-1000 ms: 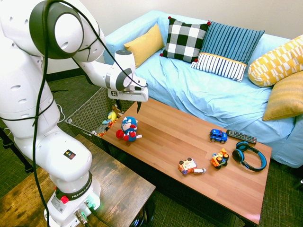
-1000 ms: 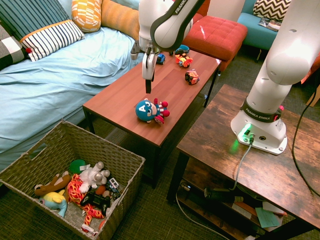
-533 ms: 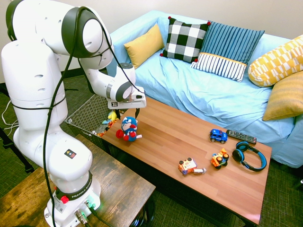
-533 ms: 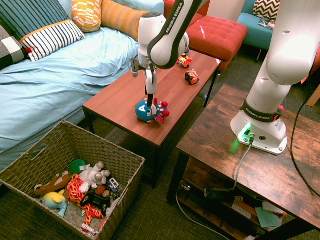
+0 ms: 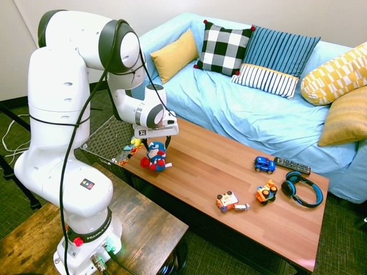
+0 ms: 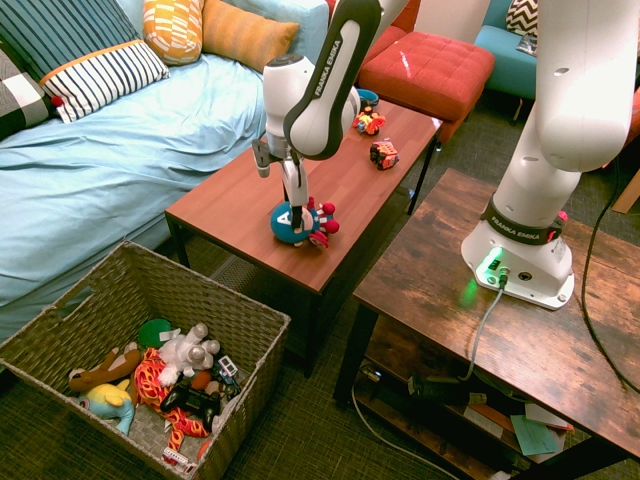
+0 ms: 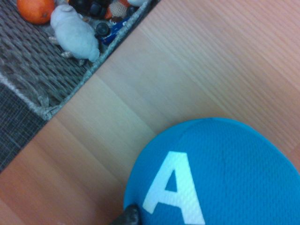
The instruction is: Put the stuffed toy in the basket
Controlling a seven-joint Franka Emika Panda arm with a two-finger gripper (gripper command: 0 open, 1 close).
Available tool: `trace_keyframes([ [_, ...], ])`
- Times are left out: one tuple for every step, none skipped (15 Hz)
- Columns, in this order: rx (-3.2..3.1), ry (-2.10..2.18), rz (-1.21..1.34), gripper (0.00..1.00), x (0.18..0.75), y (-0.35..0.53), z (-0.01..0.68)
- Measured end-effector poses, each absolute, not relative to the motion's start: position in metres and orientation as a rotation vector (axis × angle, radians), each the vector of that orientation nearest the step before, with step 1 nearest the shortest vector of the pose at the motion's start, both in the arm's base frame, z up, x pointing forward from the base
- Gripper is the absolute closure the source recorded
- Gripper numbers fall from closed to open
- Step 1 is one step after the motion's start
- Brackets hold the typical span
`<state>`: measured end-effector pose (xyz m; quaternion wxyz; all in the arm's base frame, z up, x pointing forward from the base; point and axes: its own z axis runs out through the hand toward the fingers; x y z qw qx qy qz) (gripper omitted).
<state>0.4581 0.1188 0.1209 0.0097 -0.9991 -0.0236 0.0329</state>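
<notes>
A blue stuffed toy with red hands and feet and a white "A" on its head lies near a wooden table's end; the woven basket sits on the floor beyond, holding toys.

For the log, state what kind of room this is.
Probably a living room: a light blue sofa with patterned cushions, a low wooden coffee table bearing toys, and a woven toy basket.

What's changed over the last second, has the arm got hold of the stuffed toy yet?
The gripper has come down from above the table onto the stuffed toy, its fingers now at the toy's blue head. They have not closed on it yet; the toy lies where it was on the coffee table. The basket and the other toys have not moved.
</notes>
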Motion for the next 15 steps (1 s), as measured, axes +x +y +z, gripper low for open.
trace_keyframes([
  [-3.118,-0.074,0.122,0.0,0.46,0.121,0.112],
  [-3.115,-0.071,0.138,1.0,0.461,0.124,0.103],
  [-3.112,-0.064,0.153,1.0,0.462,0.126,0.095],
  [-3.109,-0.055,0.161,1.0,0.464,0.127,0.09],
  [-3.105,-0.041,0.164,1.0,0.465,0.127,0.089],
  [-3.104,-0.032,0.163,1.0,0.466,0.127,0.09],
  [-3.103,-0.022,0.165,1.0,0.467,0.126,0.091],
  [-3.102,-0.012,0.168,1.0,0.468,0.125,0.091],
  [-3.102,-0.004,0.171,1.0,0.469,0.124,0.092],
  [-3.103,0.003,0.176,1.0,0.47,0.123,0.093],
  [-3.104,0.013,0.177,1.0,0.473,0.121,0.095],
  [-3.107,0.024,0.182,1.0,0.476,0.118,0.098],
  [-3.109,0.048,0.184,1.0,0.479,0.116,0.104],
  [-3.11,0.08,0.179,1.0,0.484,0.116,0.114],
  [-3.111,0.109,0.157,1.0,0.491,0.121,0.128],
])
